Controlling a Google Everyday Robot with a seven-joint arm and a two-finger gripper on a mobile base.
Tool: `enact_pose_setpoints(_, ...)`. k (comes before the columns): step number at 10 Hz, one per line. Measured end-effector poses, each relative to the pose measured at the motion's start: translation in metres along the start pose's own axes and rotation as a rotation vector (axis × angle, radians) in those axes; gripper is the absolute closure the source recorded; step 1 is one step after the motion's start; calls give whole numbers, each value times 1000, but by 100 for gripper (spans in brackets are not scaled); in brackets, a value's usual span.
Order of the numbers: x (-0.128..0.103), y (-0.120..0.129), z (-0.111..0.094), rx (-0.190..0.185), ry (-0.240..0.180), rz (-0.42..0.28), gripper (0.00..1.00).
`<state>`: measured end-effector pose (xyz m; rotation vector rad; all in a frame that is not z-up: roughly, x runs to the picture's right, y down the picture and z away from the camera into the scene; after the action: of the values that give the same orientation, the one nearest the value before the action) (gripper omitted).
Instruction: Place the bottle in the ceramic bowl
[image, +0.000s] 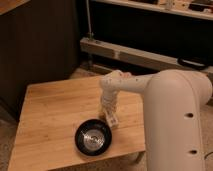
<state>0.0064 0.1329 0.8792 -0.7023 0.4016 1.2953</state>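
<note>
The ceramic bowl is glossy black with a silvery centre and sits on the wooden table near its front edge. The bottle is small and whitish with a faint label. It lies tilted just past the bowl's upper right rim, outside the bowl. My gripper points down from the white arm, right at the bottle's upper end and touching or nearly touching it. The gripper hides part of the bottle.
My large white arm housing fills the right side and overhangs the table's right edge. A dark cabinet wall and a metal rail run behind the table. The floor lies to the left and in front.
</note>
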Motion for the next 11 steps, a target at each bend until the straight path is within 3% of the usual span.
enact_pose_setpoints(3, 1, 1, 5, 6, 37, -5, 72)
enact_pose_setpoints(6, -3, 6, -10, 9, 29, -18, 97)
enact_pose_setpoints(9, -16, 35, -71, 12, -28, -61, 100)
enact_pose_setpoints(11, -23, 62, -118, -13, -72, -107, 100)
